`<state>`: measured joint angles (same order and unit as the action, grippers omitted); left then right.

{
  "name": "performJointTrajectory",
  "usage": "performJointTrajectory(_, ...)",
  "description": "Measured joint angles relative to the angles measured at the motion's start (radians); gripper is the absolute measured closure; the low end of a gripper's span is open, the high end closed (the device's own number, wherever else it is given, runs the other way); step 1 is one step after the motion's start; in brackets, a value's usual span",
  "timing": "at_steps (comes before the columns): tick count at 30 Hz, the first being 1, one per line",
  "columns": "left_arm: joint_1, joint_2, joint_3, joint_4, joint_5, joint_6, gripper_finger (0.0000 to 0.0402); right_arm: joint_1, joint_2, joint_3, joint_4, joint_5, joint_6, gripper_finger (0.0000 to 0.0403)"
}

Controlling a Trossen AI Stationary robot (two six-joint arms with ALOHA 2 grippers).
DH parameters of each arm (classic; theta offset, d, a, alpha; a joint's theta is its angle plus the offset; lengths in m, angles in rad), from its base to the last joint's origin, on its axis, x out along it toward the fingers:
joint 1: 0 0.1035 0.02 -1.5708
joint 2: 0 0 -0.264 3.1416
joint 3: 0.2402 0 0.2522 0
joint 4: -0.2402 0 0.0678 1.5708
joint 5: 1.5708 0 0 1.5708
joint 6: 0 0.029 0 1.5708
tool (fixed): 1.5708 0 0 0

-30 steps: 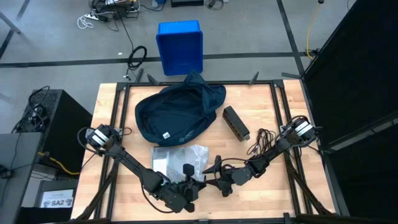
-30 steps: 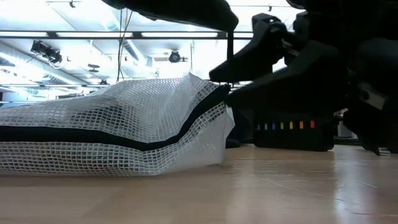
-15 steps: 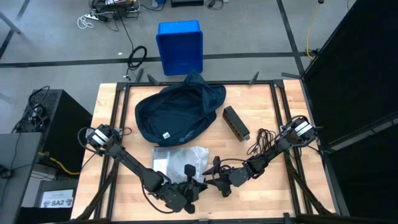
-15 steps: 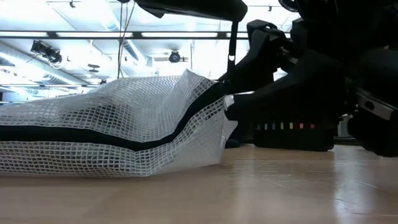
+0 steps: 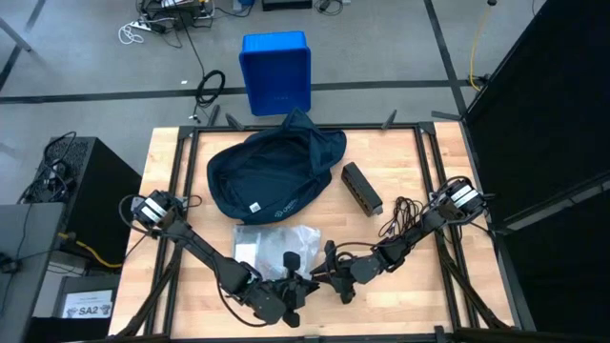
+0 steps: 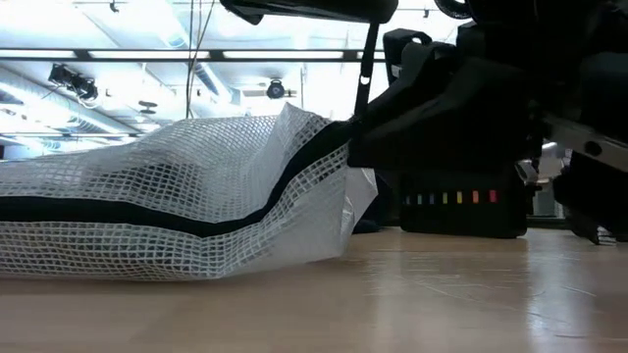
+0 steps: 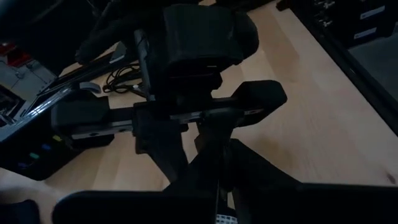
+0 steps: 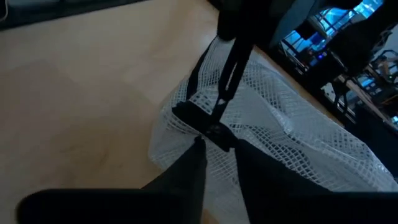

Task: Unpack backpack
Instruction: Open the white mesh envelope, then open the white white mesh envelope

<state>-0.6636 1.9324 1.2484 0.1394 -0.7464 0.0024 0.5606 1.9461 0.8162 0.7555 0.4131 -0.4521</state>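
Note:
The dark navy backpack [image 5: 272, 176] lies slumped at the table's far middle, touched by neither gripper. In front of it a white mesh pouch [image 5: 272, 246] with a black zipper band [image 6: 147, 211] rests on the wood. Its right end is raised. Both grippers meet at that end. My left gripper [image 5: 294, 272] is shut on the thin black zipper pull [image 8: 231, 59]. My right gripper [image 8: 217, 146] is shut on the pouch's end. My left gripper pinches the upper end of the zipper pull [image 6: 369, 44] from above the pouch; the gripper itself hides the exact spot. The pull runs taut down to the slider [image 8: 210, 127]. My right gripper pinches the pouch's right end at the black band [image 8: 194, 118], just beside the slider. Its fingers [image 8: 186, 168] come nearly level from the table's right side. That end is held up off the table, and the rest of the pouch lies on the wood.
A black box [image 5: 361, 188] with coloured marks lies right of the backpack. A tangle of black cable [image 5: 400, 211] lies near the right arm. A blue plastic bin [image 5: 276, 71] stands on the floor beyond the far edge. Bare wood shows at the near right.
My right gripper has closed its fingers onto the pouch's right end and moved slightly toward the pouch. The raised end of the pouch has been pushed a little toward the table's left and stands slightly higher. The rest of the pouch has stayed on the table.

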Motion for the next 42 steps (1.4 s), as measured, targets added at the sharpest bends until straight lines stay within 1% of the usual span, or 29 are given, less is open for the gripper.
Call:
performJointTrajectory(2,0.000,0.000,0.000,-0.001,0.000,-0.005,0.0401,0.000,0.000,0.000,0.007,0.000,0.024,0.0389)
performJointTrajectory(3,0.000,0.000,0.000,-0.003,0.000,-0.005,0.0402,0.000,0.000,0.000,0.008,-0.001,0.030,0.0395)
performJointTrajectory(5,-0.010,-0.008,0.000,-0.044,-0.006,-0.009,0.0401,0.000,0.000,0.000,0.006,0.003,0.033,0.0397)
performJointTrajectory(6,-0.021,-0.016,0.000,-0.089,-0.025,-0.021,0.0401,0.000,0.000,0.000,0.003,0.010,0.033,0.0399)
performJointTrajectory(8,-0.049,-0.046,0.000,-0.200,-0.079,-0.089,0.0401,0.000,0.000,0.000,-0.008,0.029,0.034,0.0402)
performJointTrajectory(12,-0.119,-0.120,0.000,-0.435,-0.188,-0.311,0.0402,0.001,0.000,0.000,-0.022,0.050,0.044,0.0403)
performJointTrajectory(15,-0.173,-0.132,-0.001,-0.527,-0.238,-0.410,0.0401,-0.001,0.000,0.000,-0.024,0.052,0.059,0.0403)
performJointTrajectory(17,-0.196,-0.132,-0.002,-0.538,-0.238,-0.433,0.0402,-0.003,0.000,0.000,-0.025,0.055,0.059,0.0403)
performJointTrajectory(20,-0.204,-0.131,-0.002,-0.504,-0.201,-0.436,0.0401,-0.005,0.000,0.000,-0.018,0.073,0.059,0.0403)
performJointTrajectory(23,-0.202,-0.129,-0.002,-0.491,-0.160,-0.432,0.0402,0.001,-0.006,-0.001,0.057,0.079,0.032,0.0402)
performJointTrajectory(26,-0.207,-0.129,-0.002,-0.487,-0.153,-0.434,0.0402,0.022,-0.011,0.019,0.139,0.013,-0.019,0.0393)
performJointTrajectory(28,-0.208,-0.128,-0.002,-0.471,-0.152,-0.427,0.0401,0.034,-0.011,0.059,0.094,-0.028,-0.027,0.0378)
performJointTrajectory(30,-0.208,-0.127,-0.002,-0.455,-0.152,-0.408,0.0401,0.037,-0.004,0.122,-0.011,-0.063,-0.022,0.0353)
performJointTrajectory(34,-0.206,-0.127,-0.002,-0.428,-0.153,-0.397,0.0402,0.035,0.043,0.243,-0.204,-0.054,-0.020,0.0282)
performJointTrajectory(36,-0.206,-0.127,-0.002,-0.416,-0.148,-0.394,0.0401,0.032,0.072,0.285,-0.216,-0.049,-0.020,0.0243)
performJointTrajectory(39,-0.206,-0.127,-0.002,-0.408,-0.143,-0.397,0.0402,0.022,0.112,0.309,-0.232,-0.038,-0.026,0.0190)
performJointTrajectory(42,-0.206,-0.127,-0.002,-0.390,-0.130,-0.397,0.0401,0.019,0.135,0.312,-0.247,0.010,-0.069,0.0146)
